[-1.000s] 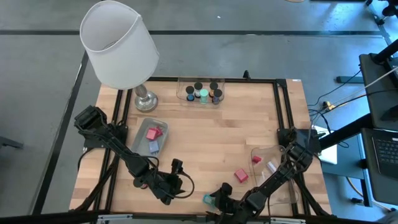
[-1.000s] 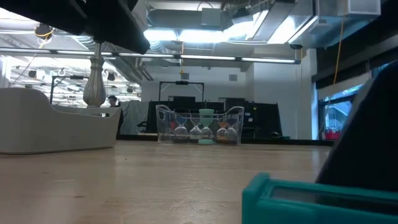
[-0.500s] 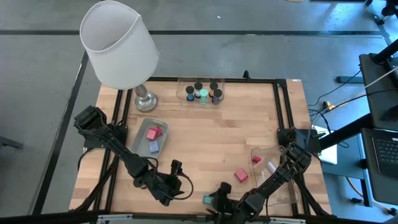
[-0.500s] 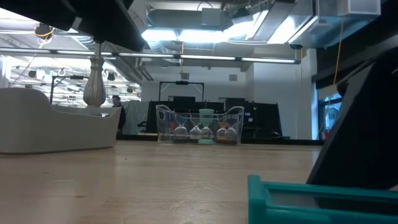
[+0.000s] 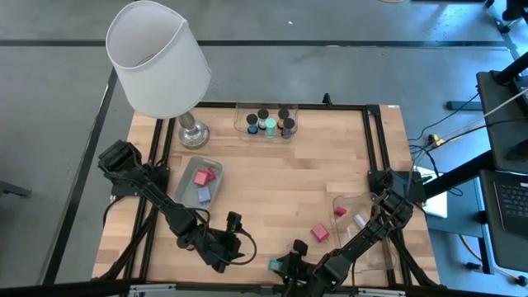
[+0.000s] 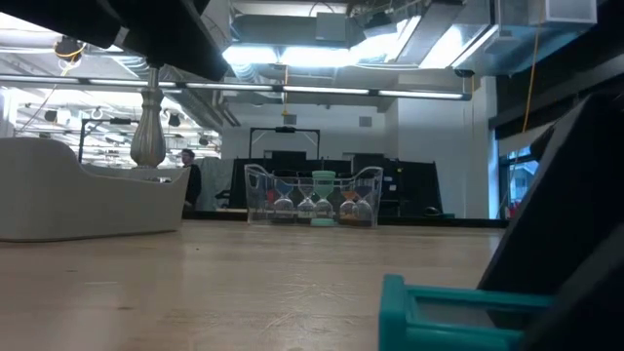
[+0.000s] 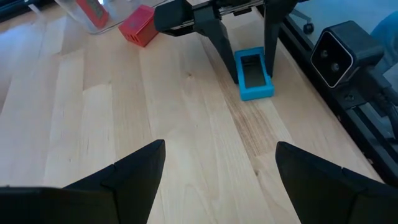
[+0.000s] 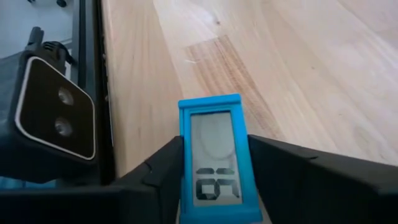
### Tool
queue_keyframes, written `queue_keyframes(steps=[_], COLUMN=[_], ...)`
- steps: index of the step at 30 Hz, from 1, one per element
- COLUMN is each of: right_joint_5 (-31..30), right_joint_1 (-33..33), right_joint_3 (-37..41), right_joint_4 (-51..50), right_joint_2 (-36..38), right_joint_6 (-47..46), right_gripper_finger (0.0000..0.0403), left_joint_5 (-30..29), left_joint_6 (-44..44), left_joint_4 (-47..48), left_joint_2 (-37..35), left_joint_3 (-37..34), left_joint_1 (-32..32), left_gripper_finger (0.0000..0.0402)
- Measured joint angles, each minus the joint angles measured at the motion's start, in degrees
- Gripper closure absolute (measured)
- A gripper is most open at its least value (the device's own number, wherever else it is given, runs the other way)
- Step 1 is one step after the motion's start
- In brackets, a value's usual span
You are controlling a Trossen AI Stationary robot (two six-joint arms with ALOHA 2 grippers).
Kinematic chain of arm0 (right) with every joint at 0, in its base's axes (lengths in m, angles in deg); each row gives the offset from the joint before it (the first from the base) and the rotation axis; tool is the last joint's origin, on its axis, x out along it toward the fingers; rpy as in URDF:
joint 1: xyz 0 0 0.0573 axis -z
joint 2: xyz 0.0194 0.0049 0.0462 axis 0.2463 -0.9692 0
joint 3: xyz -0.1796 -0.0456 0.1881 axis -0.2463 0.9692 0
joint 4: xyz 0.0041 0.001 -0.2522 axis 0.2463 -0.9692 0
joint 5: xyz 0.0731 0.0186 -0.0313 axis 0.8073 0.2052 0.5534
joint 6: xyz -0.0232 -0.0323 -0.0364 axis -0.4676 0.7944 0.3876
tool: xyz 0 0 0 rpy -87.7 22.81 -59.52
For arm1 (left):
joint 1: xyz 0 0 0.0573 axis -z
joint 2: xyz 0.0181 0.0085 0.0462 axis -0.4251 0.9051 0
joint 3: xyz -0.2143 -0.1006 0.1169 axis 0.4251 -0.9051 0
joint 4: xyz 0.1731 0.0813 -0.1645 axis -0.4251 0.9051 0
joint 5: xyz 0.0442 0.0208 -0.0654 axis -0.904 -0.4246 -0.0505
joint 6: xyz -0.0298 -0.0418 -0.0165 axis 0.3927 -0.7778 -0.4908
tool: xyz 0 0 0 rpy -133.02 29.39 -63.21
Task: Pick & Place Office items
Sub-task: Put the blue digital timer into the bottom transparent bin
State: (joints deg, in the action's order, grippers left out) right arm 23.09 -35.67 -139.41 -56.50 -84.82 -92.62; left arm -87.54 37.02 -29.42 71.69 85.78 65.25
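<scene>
A blue rectangular digital timer with a grey display lies flat on the wood at the table's near edge, also seen from the left wrist [image 7: 254,73] and low [image 6: 439,310] views. My right gripper [image 5: 285,264] is shut on it. My left gripper [image 5: 227,247] stands open just left of it, well above the table, with nothing between its fingers [image 7: 134,171]. A red block [image 5: 320,233] rests on the wood behind the timer. My right gripper pinches the timer's two long sides [image 8: 183,155] between its two fingers. The fingers [image 7: 222,53] slant down from the table's right and lie along the timer. The timer is flat on the table, display up.
A clear tray [image 5: 360,206] at the right holds a pink piece and a white stick. Another tray [image 5: 216,169] at the left holds red and pale-blue pieces. A far tray [image 5: 244,124] holds small hourglasses. The white-shaded lamp [image 5: 161,58] stands at the far left.
My right gripper's fingers have closed in on the blue timer, which has shifted slightly on the table under them. My left gripper has kept still.
</scene>
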Motion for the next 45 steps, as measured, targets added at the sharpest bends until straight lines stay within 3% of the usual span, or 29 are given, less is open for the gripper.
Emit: queue_keyframes(steps=[8,16,21,32,40,45], right_joint_5=[0.1,0.6,0.7,1.1,6.9,11.4], right_joint_1=[-0.2,-0.3,-0.4,-2.9,-7.3,-10.6], right_joint_3=[0.3,0.2,0.2,0.1,0.1,2.6], right_joint_4=[-0.4,-4.2,-15.5,-45.5,-71.6,-76.7], right_joint_2=[1.4,10.0,17.3,31.0,33.2,33.6], right_joint_6=[-0.4,2.1,2.5,-7.4,-24.2,-32.8], right_gripper_finger=[0.0255,0.0243,0.0254,0.025,0.0249,0.0249], left_joint_5=[-0.4,-3.6,-9.2,-19.2,-22.1,-22.0], left_joint_6=[0.0,0.0,2.2,11.4,20.4,21.2], left_joint_4=[0.0,-1.4,-6.0,-21.8,-31.4,-31.7], left_joint_2=[0.0,0.0,0.0,0.0,0.0,0.0], left_joint_3=[0.0,0.0,0.0,0.0,0.0,0.0], left_joint_1=[0.0,-0.1,-0.1,-0.3,-2.7,-5.0], left_gripper_finger=[0.0098,0.0098,0.0098,0.0098,0.0098,0.0098])
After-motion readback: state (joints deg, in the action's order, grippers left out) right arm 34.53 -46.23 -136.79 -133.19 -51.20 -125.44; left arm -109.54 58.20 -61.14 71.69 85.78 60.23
